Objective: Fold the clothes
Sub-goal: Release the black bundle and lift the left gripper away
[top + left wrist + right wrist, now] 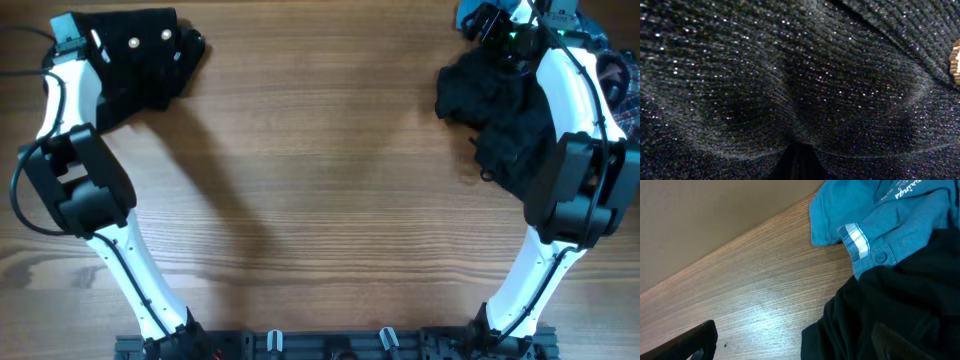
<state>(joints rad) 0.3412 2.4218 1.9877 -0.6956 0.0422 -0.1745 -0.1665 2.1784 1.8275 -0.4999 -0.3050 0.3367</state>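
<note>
I see my left gripper [95,45] clenched on the black textured buttoned garment [145,65]. My right gripper [500,35] stands released above a crumpled black cloth [505,115], beside a teal-blue shirt [880,215].

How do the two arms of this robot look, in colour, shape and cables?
Both the left arm and the right arm have slim white links joined by bulky black joint housings. A thin black cable runs along each white link, and a looser black cable loops beside the left arm. A small green light glows near the right wrist. Its finger is black.
</note>
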